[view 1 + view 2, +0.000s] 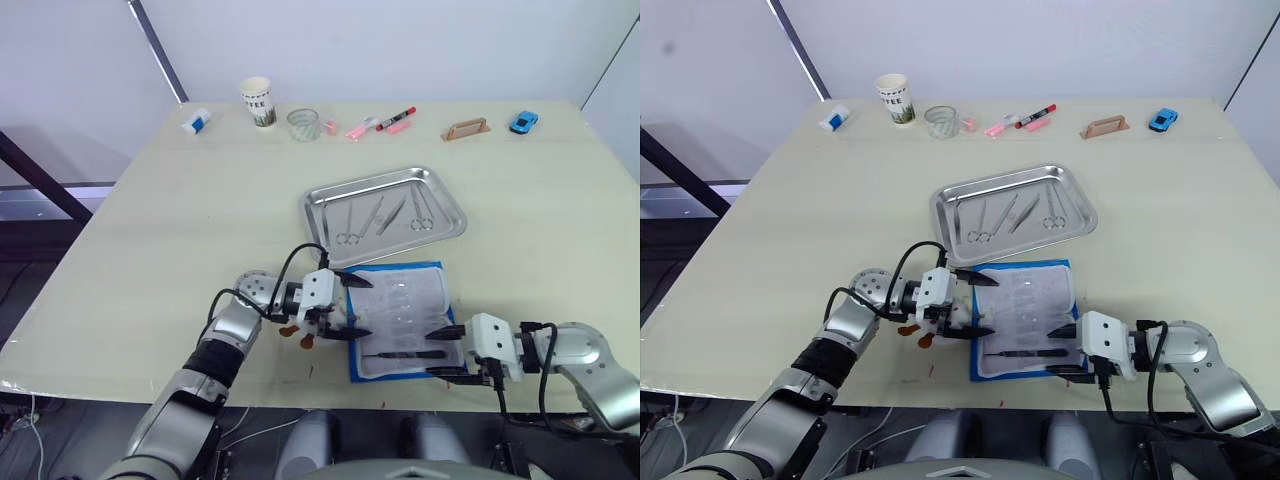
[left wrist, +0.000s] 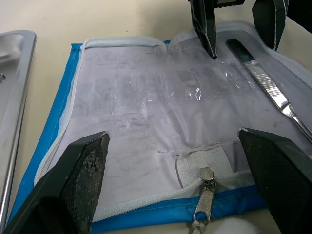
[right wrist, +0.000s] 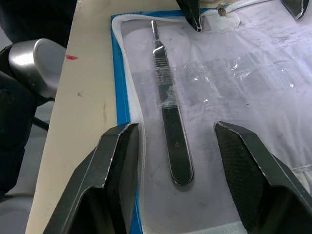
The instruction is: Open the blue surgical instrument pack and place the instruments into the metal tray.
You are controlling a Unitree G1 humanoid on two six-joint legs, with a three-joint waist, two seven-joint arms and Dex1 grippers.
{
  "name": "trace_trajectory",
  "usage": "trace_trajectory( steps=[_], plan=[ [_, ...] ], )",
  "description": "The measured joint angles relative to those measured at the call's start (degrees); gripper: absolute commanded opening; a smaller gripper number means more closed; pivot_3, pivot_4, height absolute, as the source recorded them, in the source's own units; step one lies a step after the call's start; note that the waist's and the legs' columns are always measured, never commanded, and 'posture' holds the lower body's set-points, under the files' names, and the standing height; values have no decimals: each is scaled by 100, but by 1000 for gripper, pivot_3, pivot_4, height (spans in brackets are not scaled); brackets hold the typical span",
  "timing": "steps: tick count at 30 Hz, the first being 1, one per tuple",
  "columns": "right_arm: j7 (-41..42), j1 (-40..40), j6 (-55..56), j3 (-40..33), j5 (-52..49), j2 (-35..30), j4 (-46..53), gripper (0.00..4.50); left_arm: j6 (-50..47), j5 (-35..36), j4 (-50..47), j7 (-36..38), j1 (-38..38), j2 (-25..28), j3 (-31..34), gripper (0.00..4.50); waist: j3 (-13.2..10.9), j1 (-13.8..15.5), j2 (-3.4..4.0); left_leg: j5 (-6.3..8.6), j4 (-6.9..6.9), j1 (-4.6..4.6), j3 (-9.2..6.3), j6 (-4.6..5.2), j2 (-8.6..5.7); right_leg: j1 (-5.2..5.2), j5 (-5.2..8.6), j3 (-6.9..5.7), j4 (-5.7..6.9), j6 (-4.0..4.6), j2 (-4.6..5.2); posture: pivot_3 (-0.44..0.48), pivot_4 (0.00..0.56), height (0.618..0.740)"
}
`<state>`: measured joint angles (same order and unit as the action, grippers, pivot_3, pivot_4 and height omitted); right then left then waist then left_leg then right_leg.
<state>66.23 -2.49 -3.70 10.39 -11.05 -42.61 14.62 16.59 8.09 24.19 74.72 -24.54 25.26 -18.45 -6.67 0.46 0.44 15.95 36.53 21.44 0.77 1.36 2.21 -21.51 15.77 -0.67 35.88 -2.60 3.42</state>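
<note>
From the head views: left end effector (image 1: pixel 348 306) reached in low over the table (image 1: pixel 180 220), fingers spread wide at the left edge of the opened blue surgical instrument pack (image 1: pixel 400 318); right end effector (image 1: pixel 446 352) likewise spread wide at its near right corner. Several instruments (image 1: pixel 382 217) already lay in the metal tray (image 1: pixel 320 200) just beyond. At the wrists: whitish clear lining, zipper pull (image 2: pixel 204 191) and one flat scalpel handle (image 3: pixel 168 109) left inside.

Glossy steel metal tray (image 1: pixel 318 203); blue surgical instrument pack (image 1: pixel 437 268) lined with wrinkled clear plastic.

Metal tray (image 2: pixel 14 97) cut off by edge.
</note>
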Motion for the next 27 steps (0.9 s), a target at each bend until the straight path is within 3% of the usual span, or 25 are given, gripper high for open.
trace_trajectory(
  steps=[10,27],
  plan=[
    [-57,-16,-752,-163,-861,72,175,2742,-115,3,-61,4,2,31,-4,4500,-6,-7,-10,0,0,-1,2,0,7,-4,-18,12,0,32,-10,0,150,740],
    [-154,165,137,124,-32,42,-251,2742,11,3,76,11,-30,30,-2,4500,-4,3,-12,0,0,-27,10,0,8,6,-18,32,4,32,-34,0,150,740]
  ],
)
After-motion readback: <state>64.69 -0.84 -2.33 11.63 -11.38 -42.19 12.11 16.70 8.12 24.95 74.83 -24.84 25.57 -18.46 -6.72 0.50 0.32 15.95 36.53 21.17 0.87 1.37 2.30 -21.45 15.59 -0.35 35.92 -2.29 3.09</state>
